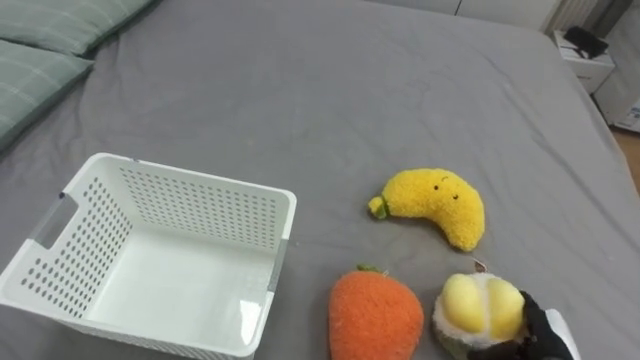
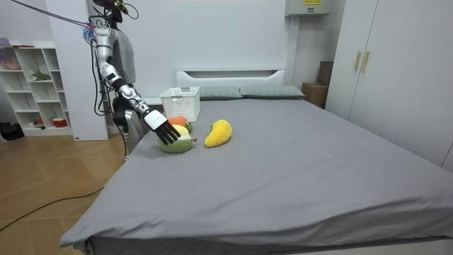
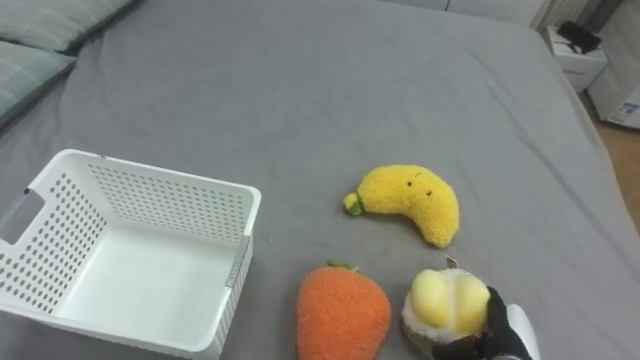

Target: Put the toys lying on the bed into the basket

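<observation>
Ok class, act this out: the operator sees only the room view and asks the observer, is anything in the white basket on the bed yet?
Observer: No. The eye views look down into the basket, and its floor is bare.
Operator: What is the robot hand touching?
Observer: The right robot hand rests against the right side of a round toy, yellow segments in a green rind.
Operator: And the orange thing behind it?
Observer: An orange toy with a small green stalk, lying on the bed apart from the basket.
</observation>
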`<state>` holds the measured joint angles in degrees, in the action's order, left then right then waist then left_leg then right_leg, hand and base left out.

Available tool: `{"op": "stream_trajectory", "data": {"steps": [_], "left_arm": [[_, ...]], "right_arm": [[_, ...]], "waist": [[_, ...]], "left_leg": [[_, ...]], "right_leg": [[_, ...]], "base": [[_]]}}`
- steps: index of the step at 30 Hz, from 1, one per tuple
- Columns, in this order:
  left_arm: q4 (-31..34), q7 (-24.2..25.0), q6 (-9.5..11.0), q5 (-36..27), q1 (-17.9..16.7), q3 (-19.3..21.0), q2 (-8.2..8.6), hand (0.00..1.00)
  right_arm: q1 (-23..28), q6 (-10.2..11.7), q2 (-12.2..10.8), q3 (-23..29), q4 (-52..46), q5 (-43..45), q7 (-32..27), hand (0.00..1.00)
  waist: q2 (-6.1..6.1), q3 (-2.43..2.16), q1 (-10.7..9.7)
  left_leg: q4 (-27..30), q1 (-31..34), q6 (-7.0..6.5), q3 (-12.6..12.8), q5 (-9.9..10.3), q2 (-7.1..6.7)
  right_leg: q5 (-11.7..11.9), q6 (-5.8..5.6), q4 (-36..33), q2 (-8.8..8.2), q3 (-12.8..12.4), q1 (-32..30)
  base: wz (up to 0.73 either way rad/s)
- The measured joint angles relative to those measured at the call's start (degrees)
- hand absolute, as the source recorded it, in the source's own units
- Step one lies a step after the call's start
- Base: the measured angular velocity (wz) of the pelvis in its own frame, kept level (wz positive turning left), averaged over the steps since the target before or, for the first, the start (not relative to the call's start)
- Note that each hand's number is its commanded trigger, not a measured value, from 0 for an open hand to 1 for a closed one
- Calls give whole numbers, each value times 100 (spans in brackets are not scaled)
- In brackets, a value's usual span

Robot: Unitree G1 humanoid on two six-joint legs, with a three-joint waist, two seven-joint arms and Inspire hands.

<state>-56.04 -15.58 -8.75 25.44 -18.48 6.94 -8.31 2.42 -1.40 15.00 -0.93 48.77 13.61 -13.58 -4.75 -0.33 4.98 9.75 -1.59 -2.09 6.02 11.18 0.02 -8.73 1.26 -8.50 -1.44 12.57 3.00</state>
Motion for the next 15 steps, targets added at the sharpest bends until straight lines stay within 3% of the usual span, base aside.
{"op": "stream_trajectory", "data": {"steps": [15], "left_arm": [[33, 80, -1, 11, 0, 0, -21, 0]], "right_arm": [[-20, -115, 57, -22, 127, 292, 292, 100]], "waist": [[-32, 4, 50]], "left_leg": [[-12, 11, 0, -12, 0, -7]], "right_leg": [[-2, -3, 57, 0, 11, 6]], "base": [[0]]}}
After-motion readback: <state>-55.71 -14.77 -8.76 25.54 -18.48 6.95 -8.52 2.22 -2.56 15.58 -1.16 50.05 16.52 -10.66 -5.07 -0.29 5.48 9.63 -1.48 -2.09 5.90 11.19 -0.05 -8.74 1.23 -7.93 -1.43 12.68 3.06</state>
